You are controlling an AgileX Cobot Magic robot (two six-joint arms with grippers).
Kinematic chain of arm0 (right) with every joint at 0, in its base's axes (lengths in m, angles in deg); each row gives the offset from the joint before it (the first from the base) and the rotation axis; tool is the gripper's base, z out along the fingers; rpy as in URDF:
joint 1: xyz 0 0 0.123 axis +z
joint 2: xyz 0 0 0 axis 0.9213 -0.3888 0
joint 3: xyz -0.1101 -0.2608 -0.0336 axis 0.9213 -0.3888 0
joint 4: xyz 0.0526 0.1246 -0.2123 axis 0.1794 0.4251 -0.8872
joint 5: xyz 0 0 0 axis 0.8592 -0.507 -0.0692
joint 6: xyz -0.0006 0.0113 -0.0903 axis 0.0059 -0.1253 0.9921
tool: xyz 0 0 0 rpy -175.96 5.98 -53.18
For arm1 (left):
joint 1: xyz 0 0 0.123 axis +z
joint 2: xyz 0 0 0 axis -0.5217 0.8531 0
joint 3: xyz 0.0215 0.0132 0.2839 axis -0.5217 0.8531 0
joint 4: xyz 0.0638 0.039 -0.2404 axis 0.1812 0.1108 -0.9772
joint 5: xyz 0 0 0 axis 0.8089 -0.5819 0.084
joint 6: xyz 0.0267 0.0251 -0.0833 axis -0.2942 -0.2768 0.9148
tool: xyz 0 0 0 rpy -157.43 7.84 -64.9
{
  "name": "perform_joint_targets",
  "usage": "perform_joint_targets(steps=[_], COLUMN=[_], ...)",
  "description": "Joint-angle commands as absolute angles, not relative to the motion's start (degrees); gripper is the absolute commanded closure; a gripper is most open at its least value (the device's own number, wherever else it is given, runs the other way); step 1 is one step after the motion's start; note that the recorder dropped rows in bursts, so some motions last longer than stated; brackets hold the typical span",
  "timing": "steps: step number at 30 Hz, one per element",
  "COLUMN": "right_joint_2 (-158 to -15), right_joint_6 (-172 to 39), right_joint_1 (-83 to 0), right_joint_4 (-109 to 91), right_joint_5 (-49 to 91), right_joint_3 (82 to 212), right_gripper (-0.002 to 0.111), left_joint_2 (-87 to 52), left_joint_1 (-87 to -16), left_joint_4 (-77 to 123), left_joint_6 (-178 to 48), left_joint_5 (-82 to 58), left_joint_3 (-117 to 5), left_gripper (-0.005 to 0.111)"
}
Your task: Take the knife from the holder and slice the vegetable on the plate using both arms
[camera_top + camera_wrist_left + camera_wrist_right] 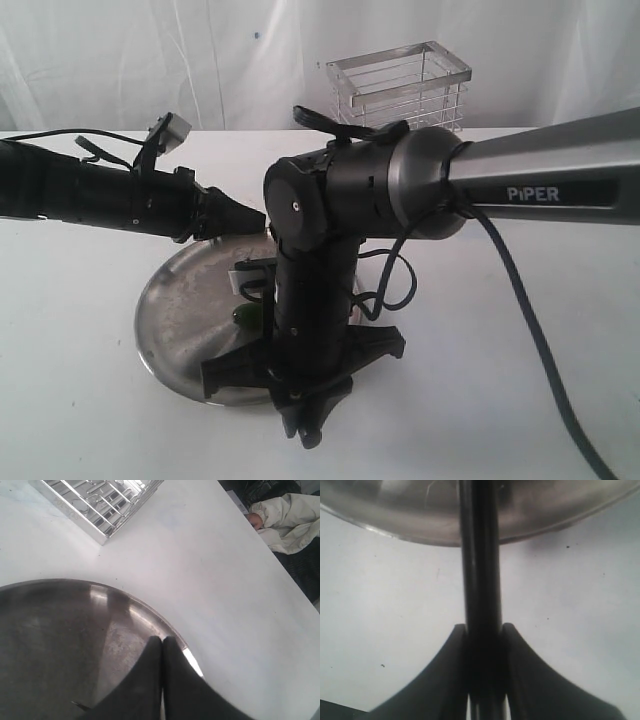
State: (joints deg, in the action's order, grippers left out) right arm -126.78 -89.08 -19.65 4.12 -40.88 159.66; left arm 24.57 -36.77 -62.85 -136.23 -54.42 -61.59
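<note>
Two fingers of the right gripper (484, 628) pinch the knife (480, 555) by its black shaft, one each side, tight against it. From that grip the knife runs straight out over the rim of the plate (380, 510), so its long axis goes near-to-far; the tip is out of frame. In the exterior view this gripper (303, 420) points down at the plate's near edge, w/ the arm hiding the knife.

Left gripper (161, 644): fingers pressed together, nothing between them, hovering at the plate's far rim, well short of the wire basket (100, 505).

The vegetable (243, 318) lies on the plate, just left of the right arm's wrist and on the near side of the left gripper. Neither wrist cam shows it. Judgement: the veg sits left of the knife's line, so the blade needs to shift left to get over it, and the left fingers would have to spread and come nearer to steady it. The right arm looks much closer.
</note>
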Motion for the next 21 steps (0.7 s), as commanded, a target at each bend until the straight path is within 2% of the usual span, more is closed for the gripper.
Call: perform_joint_targets(steps=[1, 13, 21], right_joint_2=[-126.1, -126.1, -126.1], right_joint_6=[-88.9, -90.3, -90.3], right_joint_1=[-19.6, -19.6, -19.6], right_joint_4=[2.9, 1.6, 2.0], right_joint_5=[-41.0, -40.0, -40.0], right_joint_3=[159.3, 158.6, 158.6], right_gripper=[0.108, 0.108, 0.108], left_joint_2=[24.1, 24.1, 26.1], left_joint_1=[-36.9, -36.9, -39.4], left_joint_4=[-63.0, -63.0, -62.3], left_joint_6=[-136.5, -136.6, -139.1], left_joint_5=[-55.5, -55.5, -55.1], left_joint_3=[-61.2, -61.2, -61.2], left_gripper=[0.107, 0.107, 0.107])
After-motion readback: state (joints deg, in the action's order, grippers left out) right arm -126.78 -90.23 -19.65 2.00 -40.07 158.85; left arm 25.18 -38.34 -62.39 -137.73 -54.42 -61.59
